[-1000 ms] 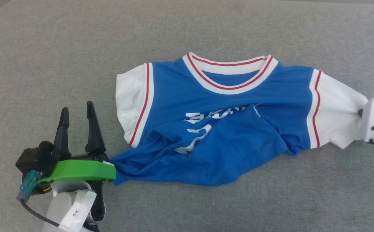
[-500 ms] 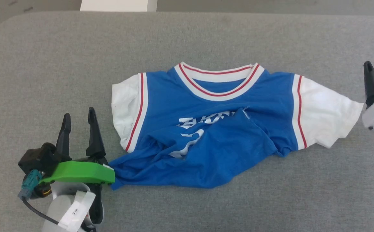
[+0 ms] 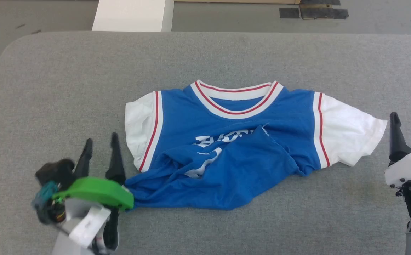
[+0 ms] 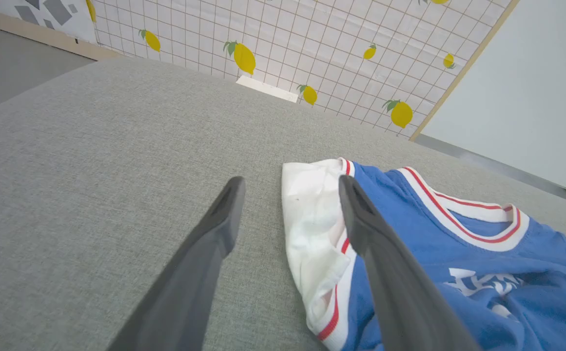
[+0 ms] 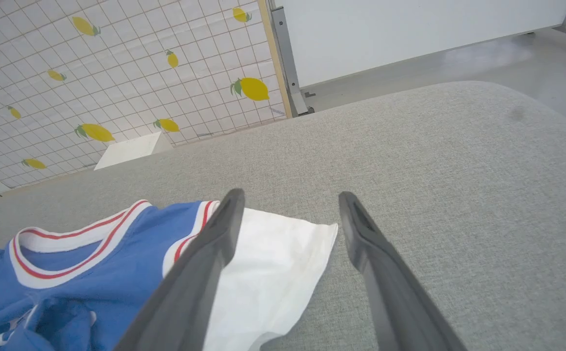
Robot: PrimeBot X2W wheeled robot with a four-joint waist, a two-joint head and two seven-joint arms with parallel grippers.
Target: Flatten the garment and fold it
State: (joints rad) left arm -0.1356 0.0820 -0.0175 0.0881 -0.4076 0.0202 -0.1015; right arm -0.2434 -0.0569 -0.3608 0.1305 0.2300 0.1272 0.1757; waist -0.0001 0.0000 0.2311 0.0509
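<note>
head view: the shirt [image 3: 205, 117] lies in the middle of the grey table [image 3: 226, 53], collar [image 3: 235, 102] away from the robot, white sleeves out to either side. the right sleeve [image 3: 350, 136] is spread flat. the left sleeve [image 3: 140, 131] curls under at its lower edge. the hem [image 3: 247, 170] is bunched and flipped up over the lettering [image 3: 223, 136], so the lower body is not flat. the left gripper [image 3: 101, 139] hovers beside the hem's left corner, fingers apart, holding nothing. the right gripper [image 3: 406, 119] stands just off the right sleeve's edge, fingers apart too, empty.

left wrist view: the two dark fingers are spread wide above the table, with the left sleeve and the blue body just beyond them. nothing is between them.

right wrist view: the fingers are spread wide with no cloth clamped, and the right sleeve's outer corner lies flat on the table beyond them.

by my reading the flattening step is in hand, with no fold started. the next move likely calls for the left gripper to go to the left sleeve and grasp it, while the right gripper waits.
</note>
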